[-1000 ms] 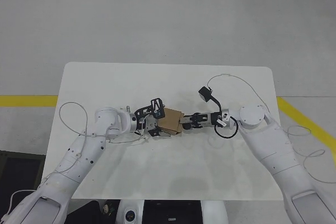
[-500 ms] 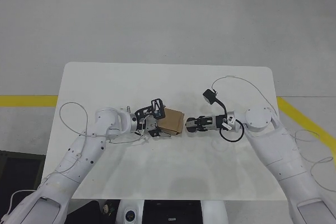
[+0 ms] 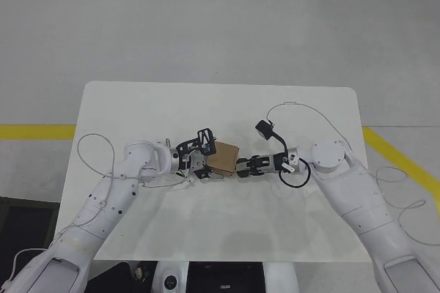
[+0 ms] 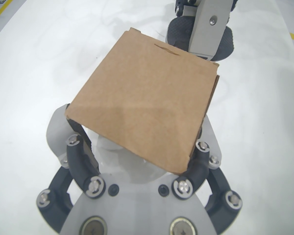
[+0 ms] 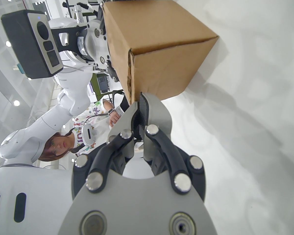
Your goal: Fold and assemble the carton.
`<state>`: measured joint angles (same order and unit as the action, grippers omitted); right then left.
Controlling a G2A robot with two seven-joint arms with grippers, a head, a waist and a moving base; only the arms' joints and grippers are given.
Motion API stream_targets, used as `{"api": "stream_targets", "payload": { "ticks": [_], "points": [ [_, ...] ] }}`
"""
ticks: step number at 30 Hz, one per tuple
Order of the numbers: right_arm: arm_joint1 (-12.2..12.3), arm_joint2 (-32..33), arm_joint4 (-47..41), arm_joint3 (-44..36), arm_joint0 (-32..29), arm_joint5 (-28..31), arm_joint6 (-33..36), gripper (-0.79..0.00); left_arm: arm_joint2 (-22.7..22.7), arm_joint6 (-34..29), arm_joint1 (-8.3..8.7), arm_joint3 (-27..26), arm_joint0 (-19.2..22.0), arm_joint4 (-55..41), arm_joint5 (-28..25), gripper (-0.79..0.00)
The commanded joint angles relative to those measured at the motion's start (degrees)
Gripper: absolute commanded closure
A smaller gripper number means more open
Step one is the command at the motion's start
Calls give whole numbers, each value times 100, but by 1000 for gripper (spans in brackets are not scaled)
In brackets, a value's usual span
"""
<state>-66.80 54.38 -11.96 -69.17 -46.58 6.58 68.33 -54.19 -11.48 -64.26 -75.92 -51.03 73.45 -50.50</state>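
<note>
A brown carton (image 3: 224, 159) sits near the middle of the white bench (image 3: 132, 102). It is folded up into a box shape, with flat sides and sharp corners. In the left wrist view the carton's (image 4: 147, 103) top side is plain, with one small slit (image 4: 166, 48) close to its far edge.

The left pincer (image 3: 203, 157) is open around the carton's left end. One finger (image 4: 76, 145) is on one side of the carton and the other finger (image 4: 198, 162) is on the other side, but the pincer is not pinching the carton between them.

The right pincer (image 3: 242, 165) is at the carton's right end. Its two fingers are pressed together with nothing between them. In the right wrist view the tips of the right pincer (image 5: 140, 103) touch the carton (image 5: 159, 50) right by a corner, where two sides meet at a seam (image 5: 129, 74). The seam has a thin gap in it. In the left wrist view the right pincer (image 4: 201, 37) is just behind the carton's far edge.

A thin white cable (image 3: 95, 146) lies in a loop on the bench beside the left arm. Another cable (image 3: 315, 110) curves over the bench near the right arm.
</note>
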Motion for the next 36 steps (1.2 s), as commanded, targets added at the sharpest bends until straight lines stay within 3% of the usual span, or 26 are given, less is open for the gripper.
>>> {"api": "stream_targets", "payload": {
  "ticks": [1,17,26,31,34,35,36],
  "points": [
    [-22,-51,-20,61,54,16,-10,0,0,7,0,0,-1,8,1,-785],
    [-3,49,10,208,134,219,-34,0,-101,-1,29,-10,-31,-44,-37,-785],
    [176,533,383,-243,-141,921,-234,0,-801,-415,252,-423,-460,-917,-606,-785],
    [272,865,677,-445,-328,1541,-626,0,-1281,-881,379,-726,-650,-1799,-542,-785],
    [325,1039,900,-565,-412,1817,-827,-197,-1481,-1133,428,-919,-686,-2182,-337,-785],
    [340,1099,955,-591,-438,1909,-916,-296,-1535,-1195,439,-972,-686,-2267,-245,-785],
    [353,1156,1004,-604,-467,2009,-1006,-443,-1578,-1245,448,-1007,-682,-2347,-148,-785]
  ]
}}
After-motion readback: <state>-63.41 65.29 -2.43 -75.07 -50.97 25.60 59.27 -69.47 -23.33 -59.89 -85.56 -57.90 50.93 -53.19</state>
